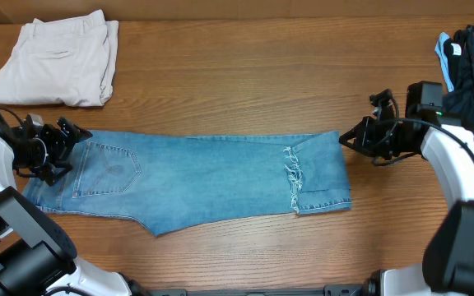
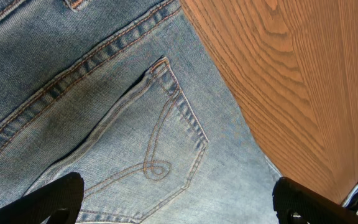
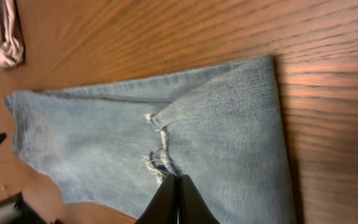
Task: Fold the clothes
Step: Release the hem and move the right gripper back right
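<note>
Your jeans (image 1: 212, 177) lie across the middle of the table (image 1: 245, 74), waistband toward its left edge. Expect heavy, limp denim; grasp the folded right end. Your left gripper (image 1: 66, 152) gapes wide; your right gripper (image 1: 344, 137) is closed, empty.

Left claw (image 2: 179, 208): jaws spread wide, one dark fingertip (image 2: 51, 199) at lower left edge, the other at lower right; nothing gripped between them. Under the gap: jeans (image 2: 73, 81), pale faded blue denim, lying flat, filling left and centre of view. Back pocket (image 2: 135, 143) sits between the fingertips, orange-tan stitching, looped curl sewn on its face. Double-stitched seam runs diagonally above the pocket. Table (image 2: 291, 74), reddish wood grain, bare across upper right. Small pale object at the lower right corner, unidentifiable
</note>
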